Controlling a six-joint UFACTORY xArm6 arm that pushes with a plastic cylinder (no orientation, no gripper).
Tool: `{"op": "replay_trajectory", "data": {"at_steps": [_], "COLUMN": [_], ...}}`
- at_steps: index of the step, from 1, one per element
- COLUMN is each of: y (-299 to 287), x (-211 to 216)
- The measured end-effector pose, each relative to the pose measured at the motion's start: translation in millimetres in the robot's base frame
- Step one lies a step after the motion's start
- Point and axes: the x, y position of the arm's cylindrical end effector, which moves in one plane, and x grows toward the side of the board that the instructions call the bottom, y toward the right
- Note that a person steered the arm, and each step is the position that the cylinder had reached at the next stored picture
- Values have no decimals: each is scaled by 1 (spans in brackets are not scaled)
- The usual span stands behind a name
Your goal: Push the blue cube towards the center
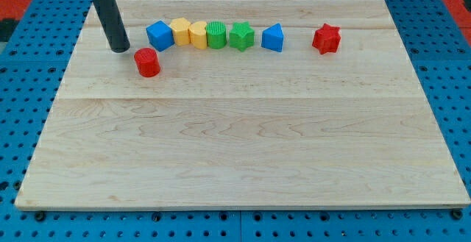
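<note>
Nearest on the wooden table (243, 161), the red cylinder block (147, 62) sat beside my tip (120, 49), a gripless end effector grasping nothing, left of the blue cube (160, 35), apparently approaching and needing to get behind it.

Wooden board (243, 146), eight coloured blocks near top
</note>
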Motion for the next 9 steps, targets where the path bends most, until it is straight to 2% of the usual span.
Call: {"op": "replay_trajectory", "data": {"at_steps": [1, 3, 5, 8, 9], "y": [-8, -7, 30, 39, 40], "x": [-18, -104, -137, -138, -119]}}
